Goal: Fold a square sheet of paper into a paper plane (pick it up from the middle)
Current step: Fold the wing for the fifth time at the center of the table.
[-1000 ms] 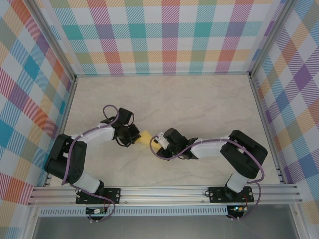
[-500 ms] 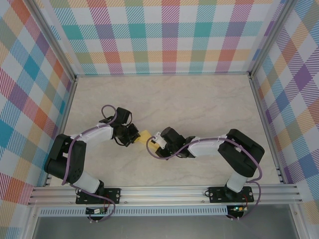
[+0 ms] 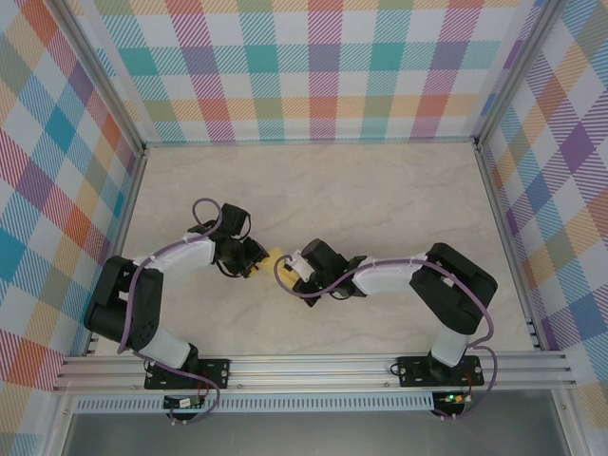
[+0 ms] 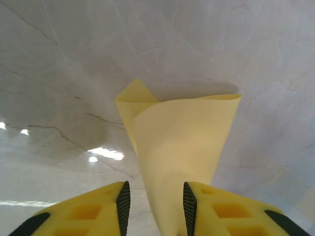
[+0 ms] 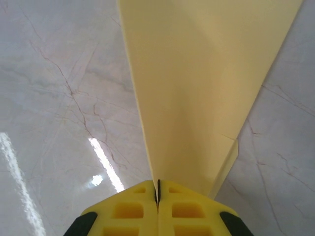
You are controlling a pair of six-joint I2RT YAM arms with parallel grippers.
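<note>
1. Just left of the table's middle in the top view, about 9 o'clock from centre, the yellow paper (image 3: 274, 256) sits squeezed between the two grippers over the marbled table (image 3: 399, 190).
2. The left gripper (image 3: 253, 270) is at the paper's 8 o'clock and the right gripper (image 3: 291, 270) at its 4 o'clock, pretty much nose to nose.
3. Left wrist cam: the left gripper (image 4: 155, 199) has its jaws parted. The paper (image 4: 182, 142) runs up between them toward 12 o'clock, close against the finger (image 4: 221, 211) at 5 o'clock, with a clear gap on the other side, so it isn't clamping anything.
4. Same view: the paper widens like a cone as it goes up, and a folded corner pokes out at 11 o'clock.
5. Right wrist cam: the right gripper (image 5: 158, 194) is pinched tight on the paper's narrow end, and the paper (image 5: 197, 83) fans out toward 12 to 1 o'clock.
6. Honestly can't tell if the paper's far edge touches the table or hangs just above it.
</note>
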